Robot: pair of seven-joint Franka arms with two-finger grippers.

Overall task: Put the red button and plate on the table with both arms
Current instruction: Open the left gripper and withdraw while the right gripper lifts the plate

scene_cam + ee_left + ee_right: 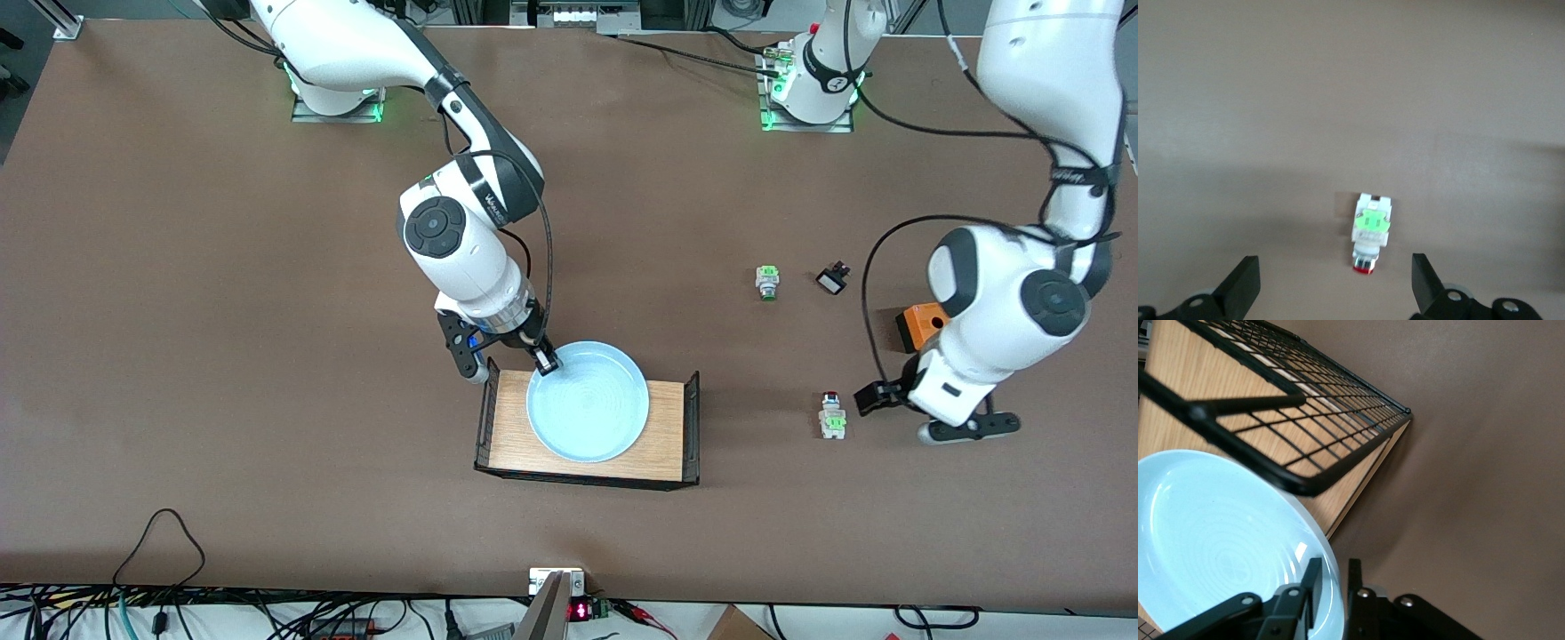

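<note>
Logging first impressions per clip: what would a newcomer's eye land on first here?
The pale blue plate on the wooden tray, its rim between the right gripper's closing fingers. Next, toward the left arm's end of the table, the red button lies on the table with the open left gripper by it.

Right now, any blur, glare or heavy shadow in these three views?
Front view: sharp, evenly lit; soft shadows under both arms on the matte brown table. Left wrist view: soft focus on the red-capped push-button switch, left gripper open well above it. Right wrist view: crisp, faint sheen on the round pale-blue plate, right gripper closing on its rim.
</note>
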